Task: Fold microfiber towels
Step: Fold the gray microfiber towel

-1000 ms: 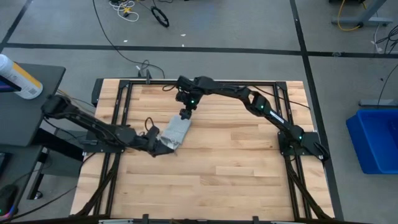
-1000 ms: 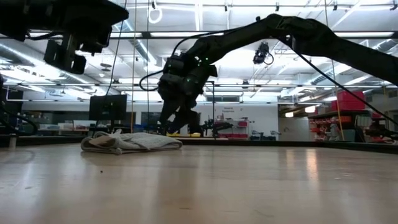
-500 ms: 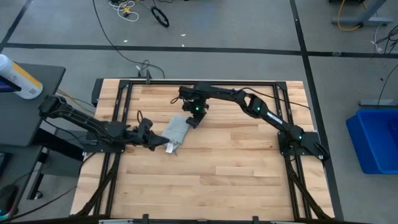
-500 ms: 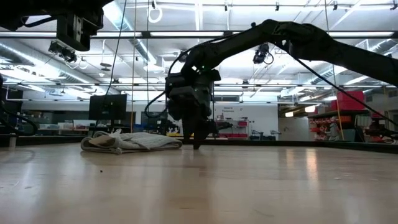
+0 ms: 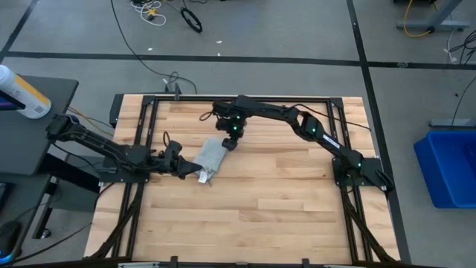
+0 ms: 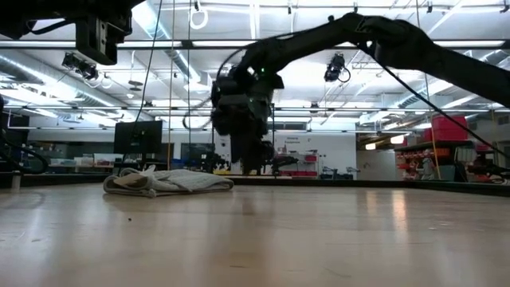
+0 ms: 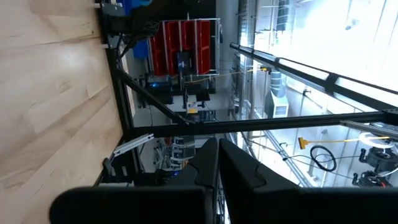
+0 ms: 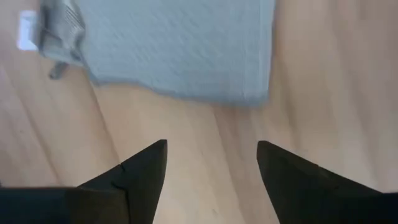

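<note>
Right wrist view shows right gripper jaws wide above folded towel's edge and white tag; high view shows left gripper, jaws closed, left of towel on bench.

Your microfiber towel lies on the bench, a little toward ten o'clock of its centre: a light grey-blue ribbed cloth, folded into a small, low rectangle, white tag showing at one corner.

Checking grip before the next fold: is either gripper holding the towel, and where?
Neither. The right gripper hangs open above the towel; the left gripper is shut beside it.
</note>
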### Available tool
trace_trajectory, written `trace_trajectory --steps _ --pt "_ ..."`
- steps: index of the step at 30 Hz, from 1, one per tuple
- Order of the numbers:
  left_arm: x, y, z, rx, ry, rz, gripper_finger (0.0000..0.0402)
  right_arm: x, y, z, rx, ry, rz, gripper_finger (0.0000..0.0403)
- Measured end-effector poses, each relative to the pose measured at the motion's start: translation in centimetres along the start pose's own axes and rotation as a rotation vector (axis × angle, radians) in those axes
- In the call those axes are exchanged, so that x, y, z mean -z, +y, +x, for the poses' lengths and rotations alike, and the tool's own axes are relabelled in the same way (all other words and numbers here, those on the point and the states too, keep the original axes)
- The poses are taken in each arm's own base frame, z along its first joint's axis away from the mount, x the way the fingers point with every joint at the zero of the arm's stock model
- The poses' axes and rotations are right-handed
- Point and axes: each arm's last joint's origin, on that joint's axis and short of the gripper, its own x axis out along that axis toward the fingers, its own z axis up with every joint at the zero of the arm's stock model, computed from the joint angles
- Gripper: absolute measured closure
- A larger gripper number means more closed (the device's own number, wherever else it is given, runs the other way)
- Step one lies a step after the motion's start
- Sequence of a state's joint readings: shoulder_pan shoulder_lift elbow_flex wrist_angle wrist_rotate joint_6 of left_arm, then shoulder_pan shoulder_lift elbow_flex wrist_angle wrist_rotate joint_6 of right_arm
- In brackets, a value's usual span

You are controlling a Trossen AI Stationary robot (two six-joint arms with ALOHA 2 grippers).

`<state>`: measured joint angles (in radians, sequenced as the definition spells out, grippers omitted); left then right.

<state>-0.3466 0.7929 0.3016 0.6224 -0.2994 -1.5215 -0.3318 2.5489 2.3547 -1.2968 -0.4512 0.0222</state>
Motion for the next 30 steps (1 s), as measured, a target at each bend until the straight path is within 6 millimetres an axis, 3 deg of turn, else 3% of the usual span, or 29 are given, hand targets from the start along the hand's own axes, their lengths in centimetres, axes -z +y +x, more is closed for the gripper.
trace_trajectory --steps 5,13,17,24,30 --pt "0.0 0.0 0.0 0.003 0.0 -0.001 0.0384 -1.0 1.2 -0.9 0.035 -0.131 -0.092 0.0152" --pt "0.0 -0.2 0.0 0.023 -0.001 -0.004 0.0384 -3.0 -0.2 0.2 0.011 -0.273 -0.062 0.0137" --pt "0.0 -0.2 0.0 0.021 -0.001 -0.013 0.0384 -3.0 -0.1 0.6 -0.011 -0.261 -0.08 0.0141" --pt "0.0 -0.2 0.0 0.021 -0.001 -0.018 0.0384 -2.8 -0.7 3.0 -0.109 -0.189 -0.029 0.014" --pt "0.0 -0.1 0.0 0.014 0.004 -0.019 0.0384 -2.3 -0.9 4.2 -0.17 -0.113 -0.026 0.0163"
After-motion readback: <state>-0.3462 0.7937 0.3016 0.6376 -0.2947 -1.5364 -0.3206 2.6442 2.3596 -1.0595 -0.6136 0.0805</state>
